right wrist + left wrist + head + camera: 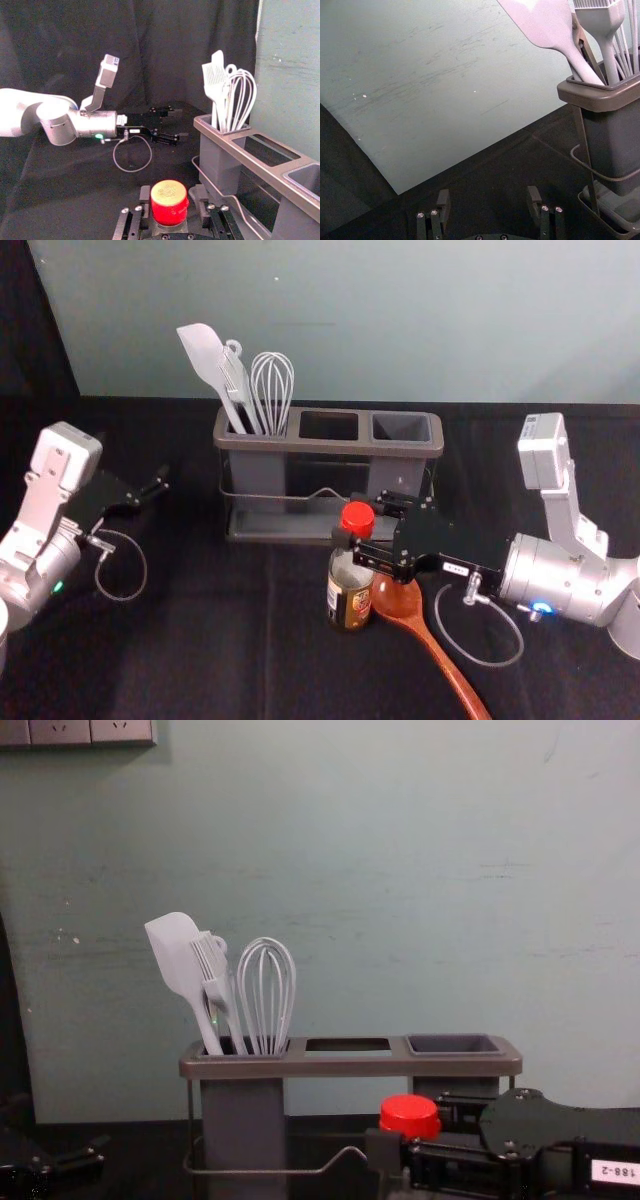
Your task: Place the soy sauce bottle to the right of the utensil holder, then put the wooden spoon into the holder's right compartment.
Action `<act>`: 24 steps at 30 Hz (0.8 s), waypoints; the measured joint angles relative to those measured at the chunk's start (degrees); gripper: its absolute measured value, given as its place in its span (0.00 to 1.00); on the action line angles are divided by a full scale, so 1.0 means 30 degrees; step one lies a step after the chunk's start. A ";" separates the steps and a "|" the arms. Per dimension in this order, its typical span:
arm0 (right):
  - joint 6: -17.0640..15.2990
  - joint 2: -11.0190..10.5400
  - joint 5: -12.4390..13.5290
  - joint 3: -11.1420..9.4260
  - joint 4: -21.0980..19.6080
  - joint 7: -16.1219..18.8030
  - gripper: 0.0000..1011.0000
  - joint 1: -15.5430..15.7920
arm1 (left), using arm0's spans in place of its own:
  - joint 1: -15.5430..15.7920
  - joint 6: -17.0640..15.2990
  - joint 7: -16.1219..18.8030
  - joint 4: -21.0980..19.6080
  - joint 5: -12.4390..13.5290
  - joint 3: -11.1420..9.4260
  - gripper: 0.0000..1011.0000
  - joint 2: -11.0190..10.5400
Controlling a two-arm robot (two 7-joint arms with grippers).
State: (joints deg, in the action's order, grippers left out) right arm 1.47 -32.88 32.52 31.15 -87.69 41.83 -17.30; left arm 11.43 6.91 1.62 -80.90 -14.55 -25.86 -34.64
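The right gripper [358,530] is closing on the soy sauce bottle [350,592] just below its red cap; the bottle is upright in front of the utensil holder [330,448]. In the right wrist view the right gripper [171,200] has a finger on each side of the red cap [169,202]. The wooden spoon [425,632] lies beside the bottle, its bowl partly under the right gripper. The holder's right compartment [401,428] holds nothing. Off to the holder's left, the left gripper [158,488] is idle; in the left wrist view the left gripper [489,202] is open.
A white spatula [204,356], a brush and a whisk [272,388] stand in the holder's left compartment. A wire rail [290,497] runs along the holder's front. Behind it rises a pale wall [400,320]. Black cloth [200,650] covers the table.
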 joint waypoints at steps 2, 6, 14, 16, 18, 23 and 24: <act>0.0005 -0.0004 0.0000 -0.0005 -0.0005 0.0001 0.51 0.0005 | 0.0000 0.0000 0.0000 0.0000 0.0000 0.0001 0.99 -0.0001; 0.0013 -0.0009 -0.0001 -0.0011 -0.0012 0.0002 0.40 0.0010 | 0.0000 0.0000 0.0000 -0.0001 0.0000 0.0000 0.99 0.0000; 0.0021 -0.0021 -0.0002 -0.0017 -0.0022 0.0001 0.38 0.0021 | 0.0000 -0.0001 0.0000 -0.0001 0.0000 0.0001 0.99 -0.0001; 0.0033 -0.0114 0.0058 -0.0048 -0.0174 -0.0011 0.38 0.0071 | 0.0000 -0.0001 0.0000 -0.0001 0.0000 0.0000 0.99 0.0000; 0.0035 -0.0230 0.0177 -0.0128 -0.0390 -0.0052 0.38 0.0151 | -0.0001 0.0000 0.0000 0.0000 0.0000 0.0000 0.99 0.0000; -0.0007 -0.0792 0.0775 -0.0599 -0.1470 -0.0250 0.38 0.0586 | 0.0000 0.0000 0.0001 0.0000 0.0001 0.0000 0.99 -0.0001; -0.0015 -0.1003 0.0968 -0.0766 -0.1878 -0.0302 0.38 0.0765 | -0.0001 -0.0001 0.0000 -0.0001 0.0000 0.0000 0.99 0.0000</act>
State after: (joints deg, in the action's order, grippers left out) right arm 1.42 -35.89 35.42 28.85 -93.33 40.92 -15.01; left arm 11.43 6.91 1.62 -80.90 -14.55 -25.86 -34.64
